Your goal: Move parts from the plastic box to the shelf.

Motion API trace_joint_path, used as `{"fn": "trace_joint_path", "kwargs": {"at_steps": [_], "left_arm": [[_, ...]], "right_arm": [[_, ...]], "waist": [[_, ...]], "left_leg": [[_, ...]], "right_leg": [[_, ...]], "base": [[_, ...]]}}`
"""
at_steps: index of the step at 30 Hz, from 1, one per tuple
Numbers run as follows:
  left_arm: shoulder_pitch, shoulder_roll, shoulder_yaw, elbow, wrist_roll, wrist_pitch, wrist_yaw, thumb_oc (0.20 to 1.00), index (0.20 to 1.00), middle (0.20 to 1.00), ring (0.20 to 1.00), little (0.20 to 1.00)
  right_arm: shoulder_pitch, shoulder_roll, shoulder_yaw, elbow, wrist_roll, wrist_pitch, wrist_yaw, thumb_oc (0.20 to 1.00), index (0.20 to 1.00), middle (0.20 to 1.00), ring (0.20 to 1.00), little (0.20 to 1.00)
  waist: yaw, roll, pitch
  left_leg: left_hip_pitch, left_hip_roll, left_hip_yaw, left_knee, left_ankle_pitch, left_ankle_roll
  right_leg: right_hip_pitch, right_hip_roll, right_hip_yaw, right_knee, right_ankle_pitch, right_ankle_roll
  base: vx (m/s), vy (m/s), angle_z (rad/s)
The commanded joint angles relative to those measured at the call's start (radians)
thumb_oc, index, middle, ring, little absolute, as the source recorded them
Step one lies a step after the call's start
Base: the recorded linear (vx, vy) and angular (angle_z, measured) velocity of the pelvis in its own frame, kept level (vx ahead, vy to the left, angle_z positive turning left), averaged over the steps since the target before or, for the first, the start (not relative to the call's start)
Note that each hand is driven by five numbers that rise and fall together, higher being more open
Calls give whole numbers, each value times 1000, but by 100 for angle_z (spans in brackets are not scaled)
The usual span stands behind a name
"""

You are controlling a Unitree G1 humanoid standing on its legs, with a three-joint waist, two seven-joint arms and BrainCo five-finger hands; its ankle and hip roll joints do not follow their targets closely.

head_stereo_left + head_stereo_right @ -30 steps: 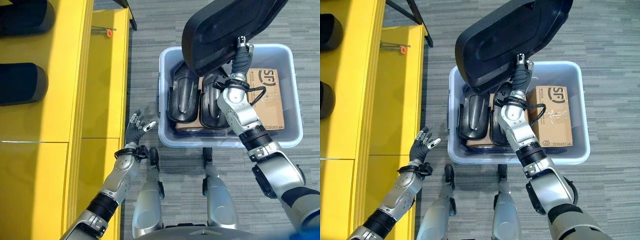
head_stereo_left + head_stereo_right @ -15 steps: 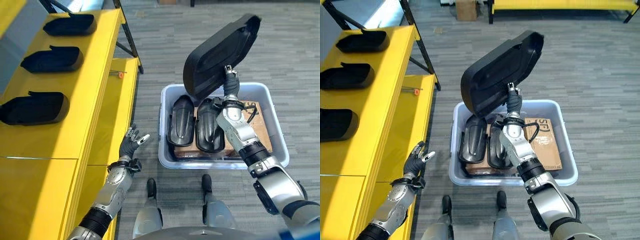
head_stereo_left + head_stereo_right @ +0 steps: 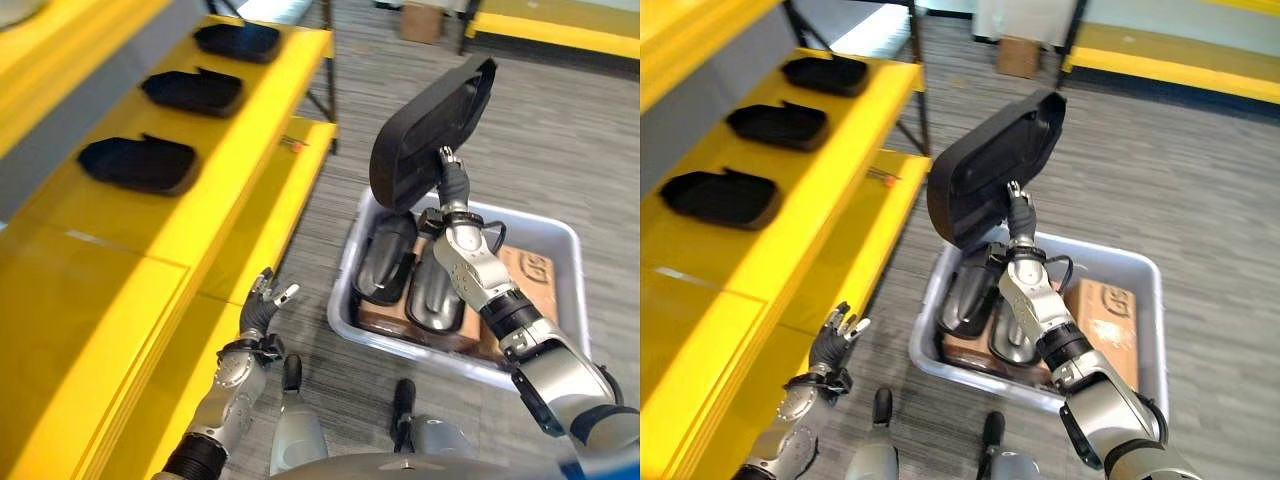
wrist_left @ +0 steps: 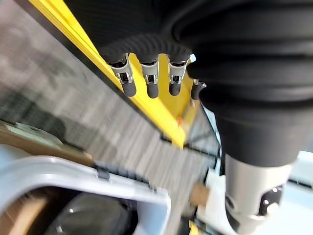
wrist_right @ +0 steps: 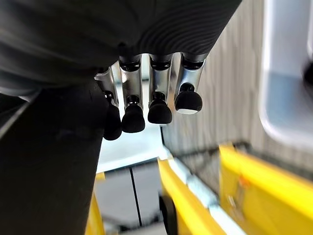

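Above plastic box [image 3: 352, 301], right hand [image 3: 447, 186] gripping part [image 3: 428, 132]

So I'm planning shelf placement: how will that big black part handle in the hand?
Probably rigid: the black part keeps its shape held at one edge by the right hand. Likely light, being a thin shell. It may swing, gripped off-centre.

Both arms are jointed silver-grey segments with black bands at the forearms. Left hand [image 3: 262, 305] and right hand [image 3: 449, 180] have dark ribbed wrist covers and silver, dark-tipped fingers [image 5: 160, 100].
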Motion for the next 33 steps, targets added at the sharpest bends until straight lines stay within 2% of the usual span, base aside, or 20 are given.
{"fn": "trace_joint_path", "kwargs": {"at_steps": [1, 2, 4, 7, 9, 15, 16, 17, 18, 19, 20, 24, 25, 26, 27, 28, 31, 32, 33], "left_arm": [[-89, 47, 31, -32, -5, -48, -15, 1000, 1000, 1000, 1000, 1000], [-94, 44, 28, -34, -5, -48, -15, 1000, 1000, 1000, 1000, 1000], [-103, 31, 22, -28, 9, -40, -15, 1000, 1000, 1000, 1000, 1000], [-106, 35, 22, -27, 27, -38, -11, 1000, 1000, 1000, 1000, 1000], [-103, 58, 43, -51, 30, -45, -7, 1000, 1000, 1000, 1000, 1000], [-107, 66, 57, -67, 50, -49, 1, 1000, 1000, 1000, 1000, 1000], [-103, 81, 70, -77, 79, -49, 4, 1000, 1000, 1000, 1000, 1000], [-103, 82, 70, -78, 80, -48, 4, 1000, 1000, 1000, 1000, 1000], [-90, 88, 88, -85, 89, -49, 8, 1000, 1000, 1000, 1000, 1000], [-89, 89, 88, -86, 89, -49, 8, 1000, 1000, 1000, 1000, 1000], [-87, 90, 99, -83, 93, -53, 12, 1000, 1000, 1000, 1000, 1000], [-87, 98, 118, -85, 94, -55, 18, 1000, 1000, 1000, 1000, 1000], [-92, 101, 120, -84, 99, -56, 20, 1000, 1000, 1000, 1000, 1000], [-97, 104, 121, -82, 104, -57, 18, 1000, 1000, 1000, 1000, 1000], [-109, 108, 117, -71, 110, -59, 21, 1000, 1000, 1000, 1000, 1000], [-121, 112, 118, -60, 105, -66, 24, 1000, 1000, 1000, 1000, 1000], [-136, 108, 112, -52, 113, -65, 18, 1000, 1000, 1000, 1000, 1000], [-140, 106, 108, -52, 115, -63, 15, 1000, 1000, 1000, 1000, 1000], [-143, 103, 110, -50, 114, -62, 13, 1000, 1000, 1000, 1000, 1000]], "right_arm": [[-85, 33, -64, -56, -15, -89, 2, 200, 200, 200, 200, 200], [-81, 38, -66, -59, -18, -87, 1, 200, 200, 200, 200, 200], [-51, 45, -82, -85, -15, -89, -3, 200, 200, 200, 200, 200], [-28, 63, -92, -88, -17, -89, -6, 200, 200, 200, 200, 200], [-19, 77, -103, -81, -36, -77, -6, 200, 200, 200, 200, 200], [-3, 88, -115, -96, -62, -60, 2, 200, 200, 200, 200, 200], [-2, 96, -120, -101, -64, -57, 8, 200, 200, 200, 200, 200], [-2, 97, -121, -101, -64, -57, 8, 200, 200, 200, 200, 200], [-5, 112, -121, -104, -64, -56, 17, 200, 200, 200, 200, 200], [-5, 113, -121, -103, -64, -56, 17, 200, 200, 200, 200, 200], [-8, 128, -114, -96, -59, -54, 22, 200, 200, 200, 200, 200], [-11, 143, -112, -88, -45, -53, 32, 200, 200, 200, 200, 200], [-8, 147, -110, -86, -43, -54, 33, 200, 200, 200, 200, 200], [-4, 150, -109, -88, -39, -55, 39, 200, 200, 200, 200, 200], [3, 151, -105, -99, -33, -56, 43, 200, 200, 200, 200, 200], [5, 149, -101, -113, -26, -58, 45, 200, 200, 200, 200, 200], [13, 137, -86, -140, -10, -61, 56, 200, 200, 200, 200, 200], [18, 132, -89, -142, -7, -62, 55, 200, 200, 200, 200, 200], [21, 127, -92, -146, -3, -62, 56, 200, 200, 200, 200, 200]], "waist": [[-19, -58, 5], [-23, -58, 0], [-30, -47, -15], [-22, -46, -29], [-1, -67, -26], [27, -90, -14], [46, -101, -14], [45, -102, -14], [68, -116, -18], [67, -117, -19], [81, -126, -21], [96, -139, -27], [99, -140, -29], [99, -145, -28], [81, -143, -25], [68, -136, -23], [15, -102, -8], [2, -100, -6], [-2, -104, -7]], "left_leg": [[172, 21, 18, 79, 85, -188], [189, 10, 20, 48, 51, -186], [196, -5, 50, -22, 36, -187], [206, -23, 47, -47, 27, -177], [195, -55, 45, -25, -2, -157], [163, -99, 10, 16, -44, -135], [145, -131, -15, 29, -61, -122], [144, -133, -17, 30, -61, -121], [132, -177, -36, 34, -80, -102], [131, -179, -37, 35, -81, -100], [128, -204, -42, 35, -93, -88], [120, -237, -53, 37, -107, -69], [123, -244, -59, 32, -109, -63], [115, -257, -52, 26, -88, -50], [117, -262, -72, 19, -84, -46], [114, -262, -83, 10, -75, -43], [131, -271, -157, -14, -54, -34], [136, -274, -174, -17, -54, -34], [136, -279, -185, -14, -53, -35]], "right_leg": [[-68, -135, -40, 143, -89, 35], [-60, -144, -56, 137, -84, 42], [-21, -160, -77, 132, -86, 75], [-1, -180, -82, 124, -59, 87], [26, -225, -101, 122, -32, 111], [67, -268, -133, 100, 10, 143], [92, -292, -158, 87, 35, 158], [93, -293, -160, 86, 36, 160], [114, -326, -182, 73, 82, 183], [115, -327, -183, 72, 83, 184], [124, -345, -185, 62, 117, 199], [122, -369, -171, 63, 156, 213], [119, -370, -162, 71, 159, 212], [105, -378, -154, 80, 180, 194], [86, -351, -66, 85, 188, 184], [41, -304, 42, 84, 178, 169], [-57, -122, 318, 134, 71, 135], [-62, -85, 367, 120, 38, 131], [-61, -62, 385, 102, 20, 127]], "base": [[-83, -28, 123], [10, 9, 147], [123, 83, 97], [70, 114, 74], [127, 212, 55], [66, 114, 18], [91, 147, 55], [144, 282, 100], [75, 176, 83], [120, 285, 84], [49, 125, 47], [64, 156, 27], [-11, 109, 22], [3, 119, 43], [-31, 101, 50], [26, 84, 55], [44, 104, 44], [33, 10, 65], [19, -97, 82]]}}
